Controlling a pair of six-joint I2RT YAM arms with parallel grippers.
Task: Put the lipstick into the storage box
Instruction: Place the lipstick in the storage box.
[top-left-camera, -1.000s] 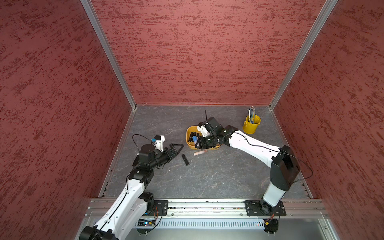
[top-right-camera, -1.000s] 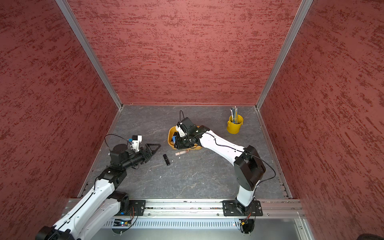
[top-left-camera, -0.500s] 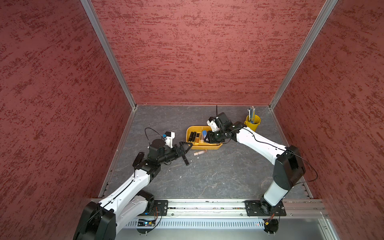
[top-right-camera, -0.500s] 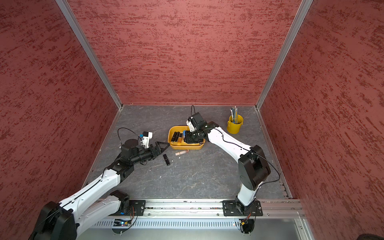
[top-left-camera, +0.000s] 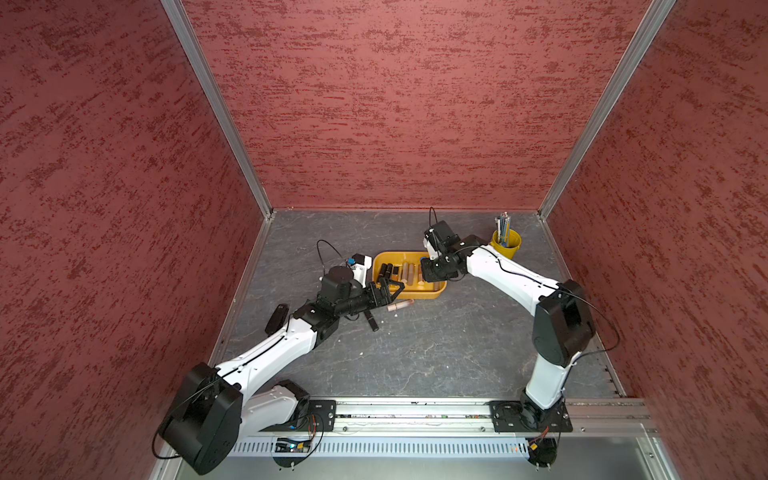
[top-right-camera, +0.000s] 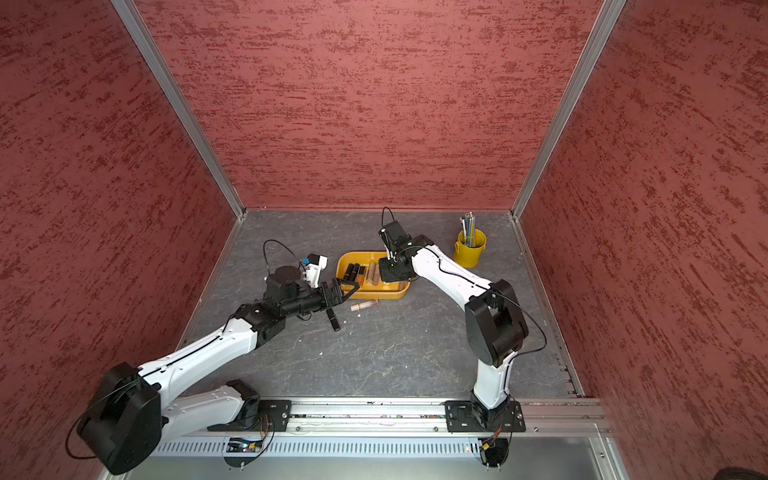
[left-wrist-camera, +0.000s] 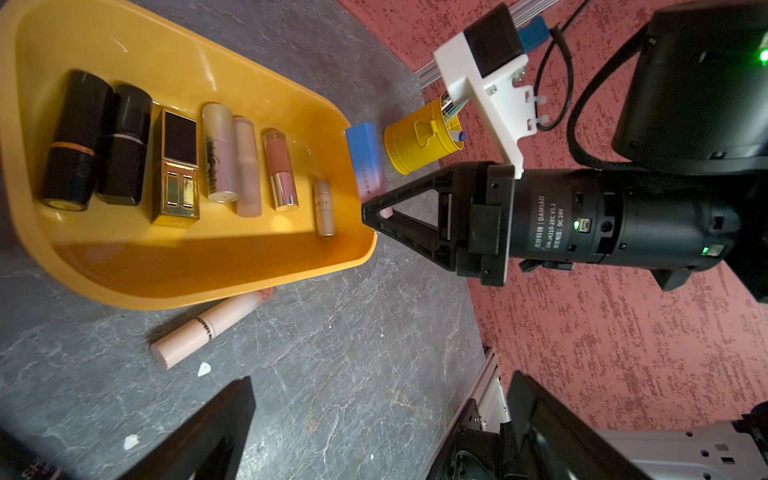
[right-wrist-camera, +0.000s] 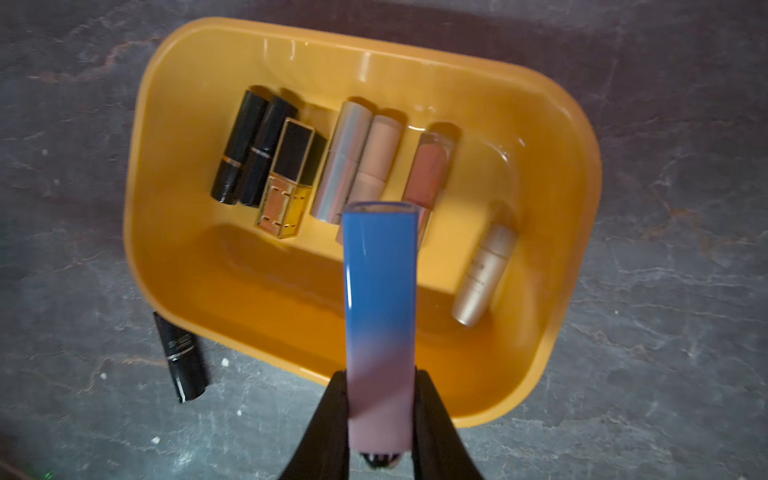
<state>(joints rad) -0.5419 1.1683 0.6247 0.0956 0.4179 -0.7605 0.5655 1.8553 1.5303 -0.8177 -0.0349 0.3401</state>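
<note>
The right claw (right-wrist-camera: 381, 376), low centre in its wrist view, is clamped on the pink end of the blue-and-pink lipstick (right-wrist-camera: 380, 286). The blue end juts ahead of the jaws over the box (right-wrist-camera: 166, 257), above seven other tubes (right-wrist-camera: 345, 162) lying inside. It seems to hang clear of the box floor, though the angle leaves that unsure. The left claw (top-left-camera: 392, 291), mid-frame in a top view, gapes empty at the box's near rim, near a pink tube (left-wrist-camera: 212, 328) and a black tube (right-wrist-camera: 180, 357) on the table (right-wrist-camera: 623, 124).
</note>
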